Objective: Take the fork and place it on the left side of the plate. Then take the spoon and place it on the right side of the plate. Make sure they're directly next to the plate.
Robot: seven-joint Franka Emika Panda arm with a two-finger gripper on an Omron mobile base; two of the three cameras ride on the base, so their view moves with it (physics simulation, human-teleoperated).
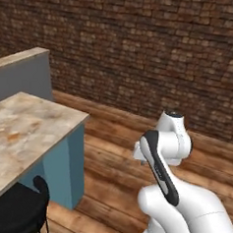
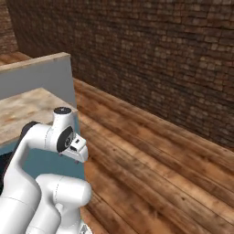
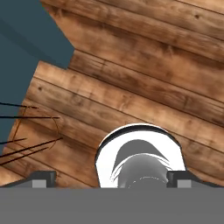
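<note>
Dark finger tips (image 3: pixel 43 178) stand at the bottom of the hand view, one at each side and far apart, so the gripper (image 3: pixel 111 180) is wide open with nothing between its jaws. Past the fingers lies the floor (image 3: pixel 131 87), brown planks running slantwise across the view. Beyond the fingers and off toward the left tip's side is the teal side of the counter (image 3: pixel 26 35), its corner meeting the floor. Nearer that same tip, a few thin dark lines cross the planks; what they belong to I cannot tell.

From the base views the arm (image 1: pixel 165 151) is folded up over its own base, well apart from the counter top (image 1: pixel 24 127), a mottled beige slab on the teal body. A black stool (image 1: pixel 13 210) stands just beside the counter's near edge. Behind the counter rises a grey panel (image 1: pixel 23 75), and a brick wall (image 1: pixel 142 51) closes the room beyond the floor.

Where the fork, spoon and plate lie relative to the fingers I cannot tell.
</note>
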